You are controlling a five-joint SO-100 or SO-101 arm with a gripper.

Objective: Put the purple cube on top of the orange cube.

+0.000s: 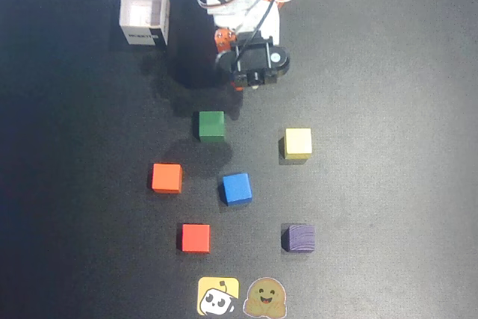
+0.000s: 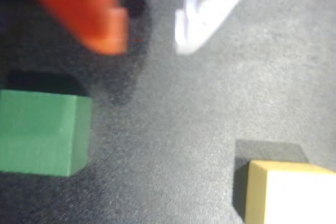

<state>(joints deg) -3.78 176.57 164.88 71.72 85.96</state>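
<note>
**A:** What is on the table right now?

**B:** A dark mat (image 1: 388, 50) carries six small cubes. In the overhead view the purple cube (image 1: 299, 237) sits toward the bottom edge, right of centre. The orange cube (image 1: 166, 178) lies well apart from it, up and to the left, with a blue cube (image 1: 236, 188) between them. A red cube (image 1: 195, 237) sits below the orange one.

**A:** And the arm?

**B:** It hangs near the top edge, far from the purple cube. In the wrist view the gripper (image 2: 149, 38) is empty and parted, one orange finger (image 2: 102, 19) and one white, with a green cube (image 2: 39, 132) and a yellow cube (image 2: 289, 192) below.

**A:** How should it go about the pick?

**B:** I would reach past the yellow cube, come straight down over the purple one, square the fingers to its flat sides, and avoid mistaking red for orange later.
</note>
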